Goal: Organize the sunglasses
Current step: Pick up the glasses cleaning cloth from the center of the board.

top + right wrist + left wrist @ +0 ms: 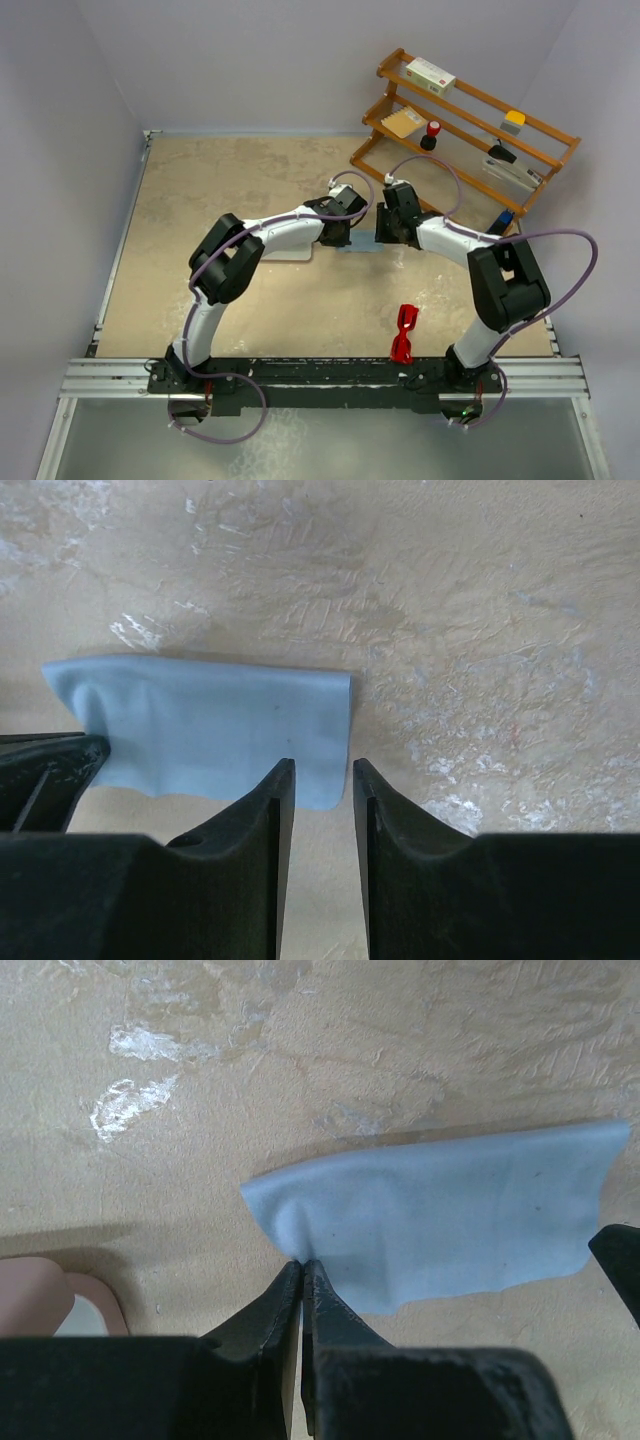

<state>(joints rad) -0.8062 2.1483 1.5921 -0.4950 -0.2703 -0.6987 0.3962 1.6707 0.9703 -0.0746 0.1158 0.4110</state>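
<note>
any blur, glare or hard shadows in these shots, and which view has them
top external: even soft light, sunglasses sharp, only faint shadows under the arms; left wrist: blue cloth crisp, dark shadow band along its far edge, pink case in the corner soft; right wrist: table texture crisp, right gripper dark, showing little detail.

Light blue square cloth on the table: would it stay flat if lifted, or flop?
Probably flop: the light blue square cloth puckers where the left gripper pinches its corner, and its edge ripples. Likely very light, being so thin. Pushed, it would probably bunch rather than slide.
</note>
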